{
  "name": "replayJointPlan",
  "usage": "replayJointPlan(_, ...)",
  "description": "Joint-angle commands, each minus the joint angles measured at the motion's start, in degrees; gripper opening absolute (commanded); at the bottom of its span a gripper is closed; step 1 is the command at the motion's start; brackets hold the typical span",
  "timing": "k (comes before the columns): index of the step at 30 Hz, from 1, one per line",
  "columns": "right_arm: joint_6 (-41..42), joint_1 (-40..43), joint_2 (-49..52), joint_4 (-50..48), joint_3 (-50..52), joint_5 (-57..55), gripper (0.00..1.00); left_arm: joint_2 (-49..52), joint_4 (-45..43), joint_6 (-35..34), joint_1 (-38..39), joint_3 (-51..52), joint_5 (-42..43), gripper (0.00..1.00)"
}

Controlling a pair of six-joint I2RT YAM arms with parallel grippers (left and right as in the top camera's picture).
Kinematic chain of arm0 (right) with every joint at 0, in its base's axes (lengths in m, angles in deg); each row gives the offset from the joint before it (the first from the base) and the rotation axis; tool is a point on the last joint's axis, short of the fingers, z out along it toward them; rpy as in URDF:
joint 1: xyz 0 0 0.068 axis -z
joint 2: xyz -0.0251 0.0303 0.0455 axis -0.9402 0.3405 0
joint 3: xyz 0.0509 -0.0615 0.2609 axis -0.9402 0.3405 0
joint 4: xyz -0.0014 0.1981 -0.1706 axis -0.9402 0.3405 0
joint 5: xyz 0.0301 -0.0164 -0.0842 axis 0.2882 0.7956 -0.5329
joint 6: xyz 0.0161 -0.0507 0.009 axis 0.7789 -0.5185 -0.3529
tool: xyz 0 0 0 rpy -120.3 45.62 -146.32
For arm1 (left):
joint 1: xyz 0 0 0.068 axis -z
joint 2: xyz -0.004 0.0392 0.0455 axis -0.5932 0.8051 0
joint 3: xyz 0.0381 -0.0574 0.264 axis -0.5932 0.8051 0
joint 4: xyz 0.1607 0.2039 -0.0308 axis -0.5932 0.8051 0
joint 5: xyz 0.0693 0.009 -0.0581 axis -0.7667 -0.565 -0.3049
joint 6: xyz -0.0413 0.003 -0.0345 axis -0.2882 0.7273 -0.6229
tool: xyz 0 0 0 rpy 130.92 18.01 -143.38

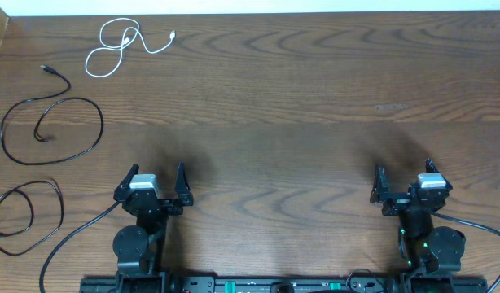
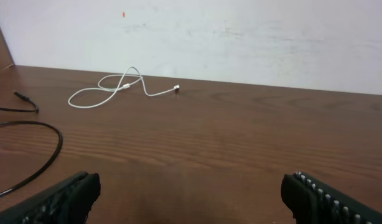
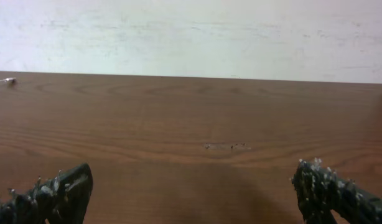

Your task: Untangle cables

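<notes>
Three cables lie apart from each other at the left of the wooden table. The white cable is loosely looped at the far left corner; it also shows in the left wrist view. A black cable forms a wide loop below it, and part of its curve shows ahead of the left wrist. A second black cable loops at the left edge. My left gripper and right gripper rest near the front edge, both open and holding nothing.
A thicker black arm cable curves from the left arm's wrist towards the front edge. A pale scuff marks the wood ahead of the right gripper. A white wall backs the table's far edge.
</notes>
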Motion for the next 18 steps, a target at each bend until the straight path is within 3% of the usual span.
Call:
replayJointPlan(1, -0.68, -0.09, -0.42, -0.04, 0.28, -0.26, 0.99, -0.37, 1.81, 1.03, -0.26, 1.09, -0.92, 0.99)
replayJointPlan(18, -0.68, -0.09, -0.42, -0.04, 0.28, -0.24, 0.99, -0.48, 1.92, 0.98, 0.09, 1.09, -0.52, 0.99)
